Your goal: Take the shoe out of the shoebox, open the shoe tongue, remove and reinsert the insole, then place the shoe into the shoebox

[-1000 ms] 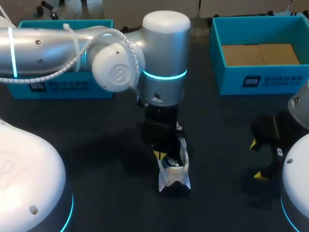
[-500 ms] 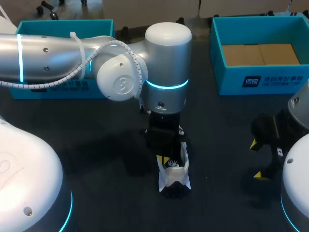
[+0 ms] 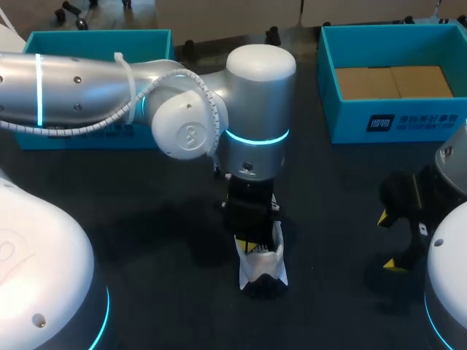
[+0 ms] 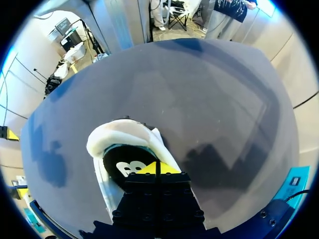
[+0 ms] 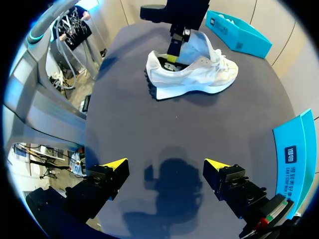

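1. Shoe [image 3: 261, 264] is standing mid-counter [image 3: 328, 219], long axis running near-to-far, heel facing the robot.
2. Left gripper [image 4: 157, 167], clenched, is sitting in its opening, covering the forefoot in the head view.
3. Right gripper [image 5: 164, 164] is hovering released, well apart.
4. Blue boxes [image 3: 408, 120] are flanking the far edge.

The head view is dim: the dark table [image 3: 328, 189] takes light from overhead. Soft glare sits on the silver shell of the left arm [image 3: 95, 91], and its cyan ring [image 3: 255, 136] glows. A faint shadow spreads at 9 o'clock from the white shoe [image 3: 263, 262]. In the right wrist view a soft-edged shadow lies on the table under the right gripper [image 5: 164, 164].
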You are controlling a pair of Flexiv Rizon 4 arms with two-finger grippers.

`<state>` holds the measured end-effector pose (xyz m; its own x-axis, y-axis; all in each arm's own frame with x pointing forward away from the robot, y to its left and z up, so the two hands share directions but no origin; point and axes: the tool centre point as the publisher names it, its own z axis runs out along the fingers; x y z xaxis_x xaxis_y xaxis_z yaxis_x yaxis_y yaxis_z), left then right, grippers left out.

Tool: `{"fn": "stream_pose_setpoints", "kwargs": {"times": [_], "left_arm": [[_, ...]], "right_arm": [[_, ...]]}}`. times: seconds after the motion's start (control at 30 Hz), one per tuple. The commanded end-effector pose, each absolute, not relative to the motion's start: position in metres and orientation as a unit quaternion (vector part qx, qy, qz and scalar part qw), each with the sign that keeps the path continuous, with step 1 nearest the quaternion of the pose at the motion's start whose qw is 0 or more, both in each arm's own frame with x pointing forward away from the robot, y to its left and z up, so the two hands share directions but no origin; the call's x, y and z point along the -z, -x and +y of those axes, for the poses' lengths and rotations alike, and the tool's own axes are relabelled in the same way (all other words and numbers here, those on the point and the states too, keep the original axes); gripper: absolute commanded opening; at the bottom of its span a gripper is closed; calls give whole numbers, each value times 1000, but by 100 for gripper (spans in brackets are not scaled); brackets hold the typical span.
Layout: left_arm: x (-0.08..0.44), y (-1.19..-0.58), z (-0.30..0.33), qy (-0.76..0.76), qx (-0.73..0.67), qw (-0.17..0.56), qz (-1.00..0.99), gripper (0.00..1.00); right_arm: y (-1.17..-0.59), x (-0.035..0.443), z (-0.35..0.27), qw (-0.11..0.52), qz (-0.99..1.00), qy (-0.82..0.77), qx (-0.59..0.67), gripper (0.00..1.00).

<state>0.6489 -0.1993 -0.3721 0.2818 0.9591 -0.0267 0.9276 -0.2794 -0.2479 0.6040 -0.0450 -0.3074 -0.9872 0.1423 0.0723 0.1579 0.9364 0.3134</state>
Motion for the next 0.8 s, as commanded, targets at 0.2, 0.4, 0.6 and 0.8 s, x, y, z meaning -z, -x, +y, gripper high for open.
{"fn": "stream_pose_setpoints", "kwargs": {"times": [0.2,0.4,0.6,0.8], "left_arm": [[399,-650,-200,783,-89,86,-610,0],[408,-653,-204,776,-87,69,-621,0],[398,-654,-212,776,-86,40,-624,0],[369,-653,-216,778,-95,23,-620,0]], "right_arm": [[-602,308,-45,22,-984,77,160,100],[-602,308,-45,22,-984,77,160,100],[-602,308,-45,22,-984,77,160,100],[-602,308,-45,22,-984,77,160,100]]}}
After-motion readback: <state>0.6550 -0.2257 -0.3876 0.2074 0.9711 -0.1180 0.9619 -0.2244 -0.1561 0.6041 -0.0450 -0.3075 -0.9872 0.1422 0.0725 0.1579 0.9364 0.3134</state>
